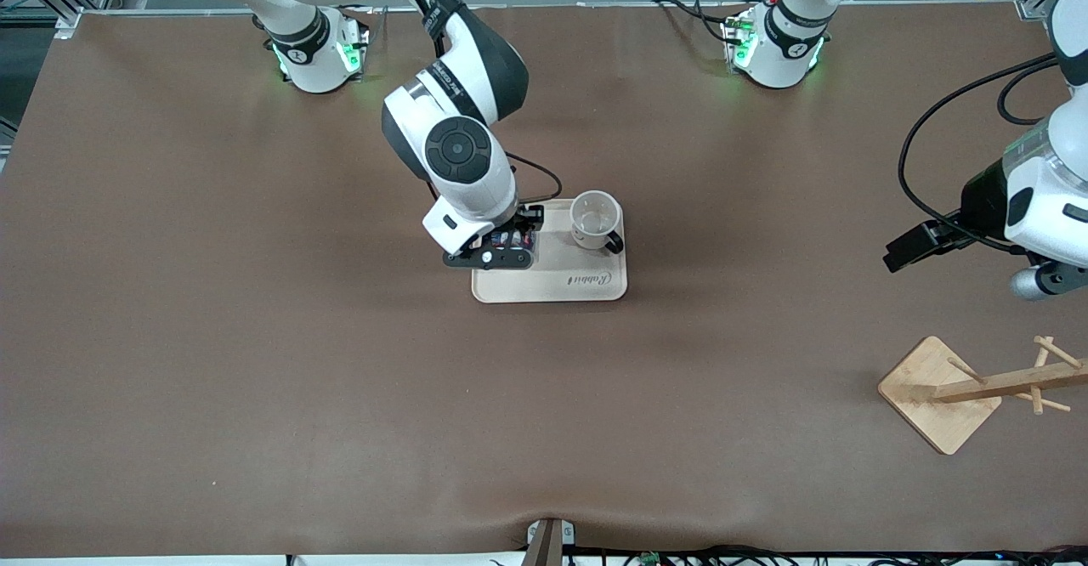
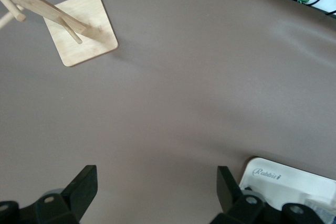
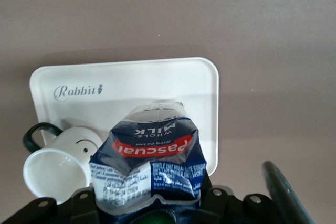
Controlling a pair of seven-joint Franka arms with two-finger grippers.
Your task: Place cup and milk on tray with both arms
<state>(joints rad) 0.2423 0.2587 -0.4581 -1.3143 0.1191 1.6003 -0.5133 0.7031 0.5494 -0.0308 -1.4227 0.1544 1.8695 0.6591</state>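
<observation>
- The right end effector (image 1: 501, 247) hangs over the tray (image 1: 552, 287), at the tray's end toward the right arm's side of the bench (image 1: 255, 362), and it pinches the milk (image 3: 149, 156) between its fingers.
- In the right wrist view the carton fills the space directly under the wrist; its crumpled blue body with the red band and "MILK" lettering points down at the tray's cream surface (image 3: 157, 80).
- The front view shows only a sliver of the milk (image 1: 508, 236) inside the black fingers; whether its base touches the tray cannot be told.
- The cup (image 1: 595, 220) stands upright on the tray, in the corner farther from the front camera and toward the left arm's end, with its black handle turned diagonally toward the front camera and the left arm's end.
- In the right wrist view the cup (image 3: 60, 163) sits just beside the carton.
- The left end effector (image 2: 152, 192) waits over bare bench, well apart from the tray, with its fingers spread wide and nothing between them.
- A wooden rack (image 1: 943, 392) lies near the left arm's end of the bench.
</observation>
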